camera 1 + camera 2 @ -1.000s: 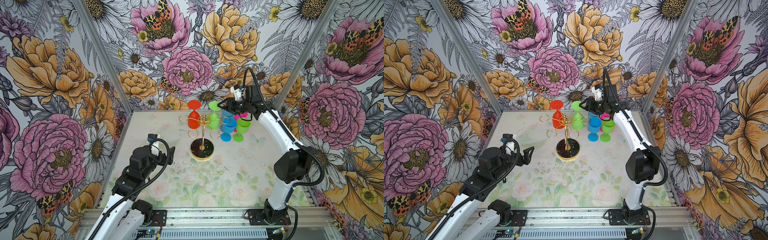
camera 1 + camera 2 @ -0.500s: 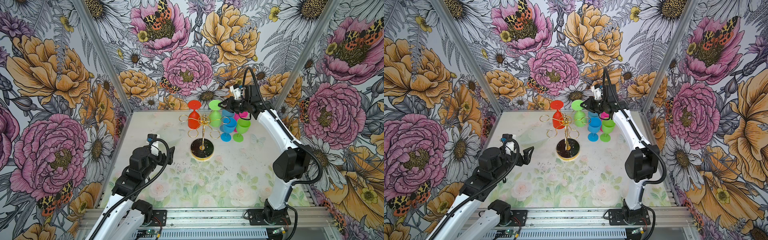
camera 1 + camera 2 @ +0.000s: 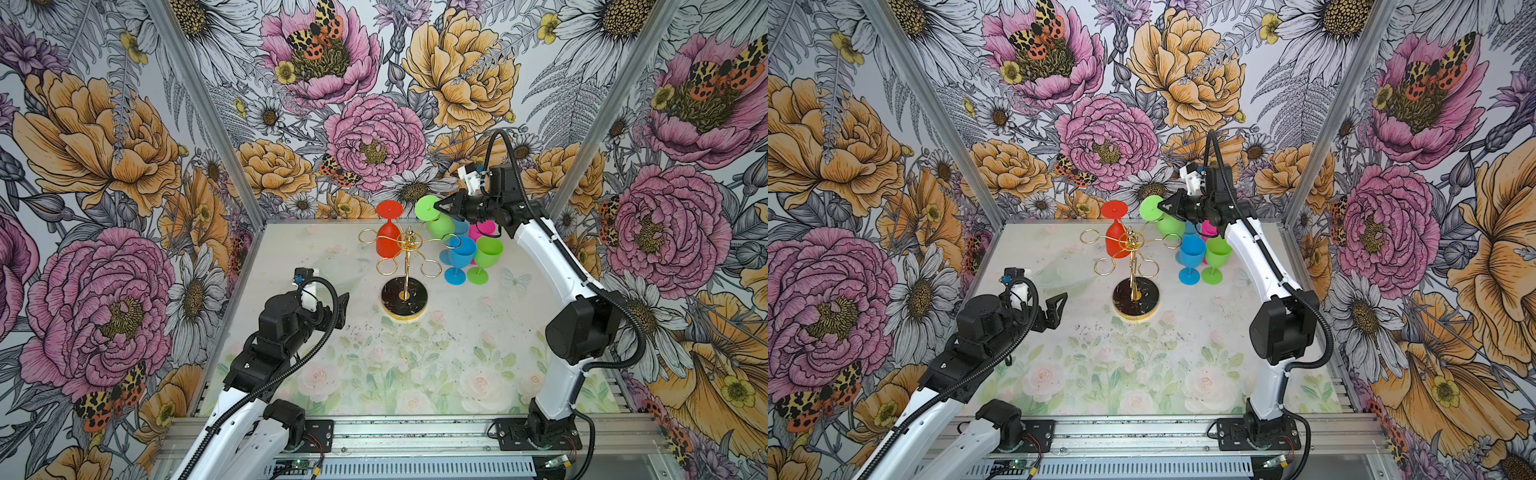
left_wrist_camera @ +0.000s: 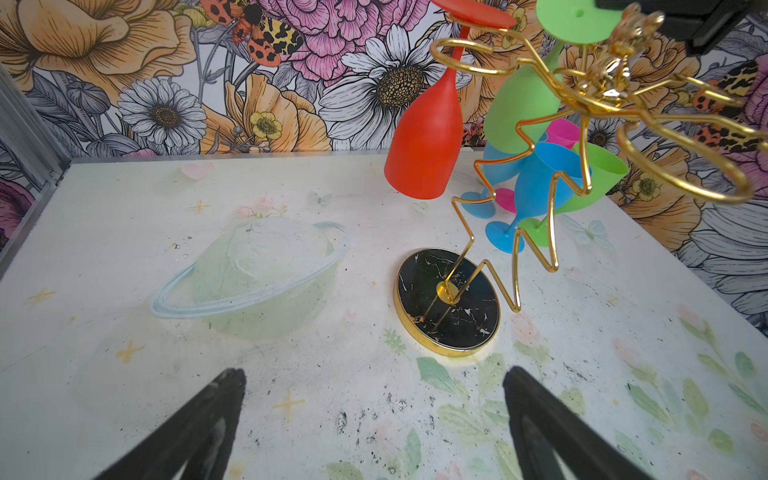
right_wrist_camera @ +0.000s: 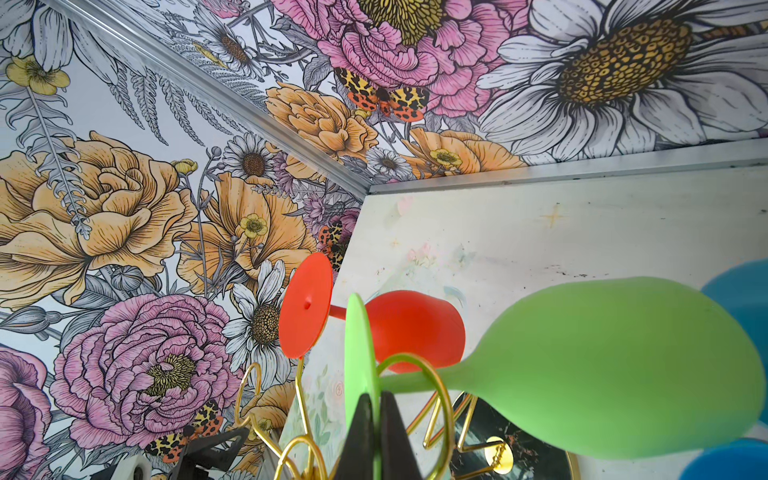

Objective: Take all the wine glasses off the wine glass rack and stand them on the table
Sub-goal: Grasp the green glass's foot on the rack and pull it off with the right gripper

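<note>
Grasp looks set: right hand (image 5: 376, 406) is pinched shut on the foot disc of the green wine glass (image 5: 602, 374), which hangs bowl-down in a loop of the wine glass rack (image 3: 409, 241). Next move, I'd say, is to slide the stem out through the loop's gap without dragging the rack. Left hand (image 3: 1055, 309) is open, idle beside the rack's base.

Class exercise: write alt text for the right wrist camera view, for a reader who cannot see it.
The right gripper is shut on the round foot of the green wine glass, whose stem sits in a gold loop of the wine glass rack. A red wine glass hangs on the rack beyond it, against floral walls.
</note>
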